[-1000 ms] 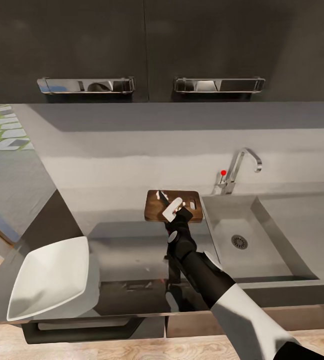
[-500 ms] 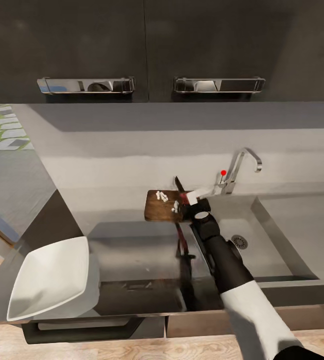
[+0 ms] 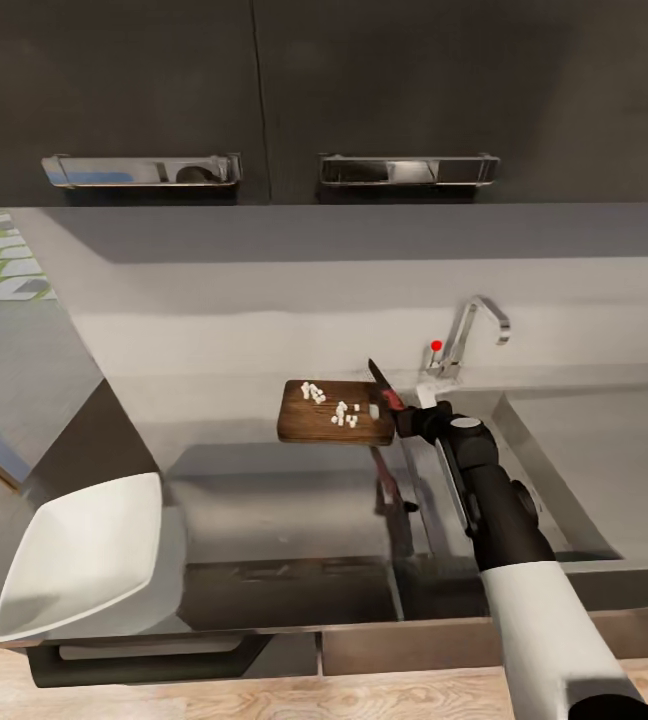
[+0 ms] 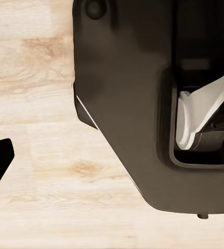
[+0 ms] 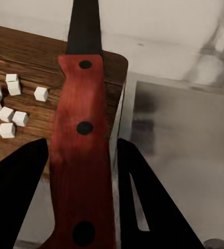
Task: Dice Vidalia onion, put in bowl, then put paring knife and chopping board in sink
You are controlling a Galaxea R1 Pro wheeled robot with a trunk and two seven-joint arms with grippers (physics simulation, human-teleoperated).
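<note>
Grey countertop [image 3: 264, 500] runs under black cabinets; my right gripper [image 3: 411, 413] clamps the paring knife [image 5: 82, 150], chopping board [image 3: 334, 422] beside; left jaws unclear.

The grey countertop [image 3: 264, 500] carries the brown chopping board [image 3: 309, 425] near the sink [image 3: 564, 470]; the white bowl [image 3: 79, 555] rests at its front edge, well apart.
</note>
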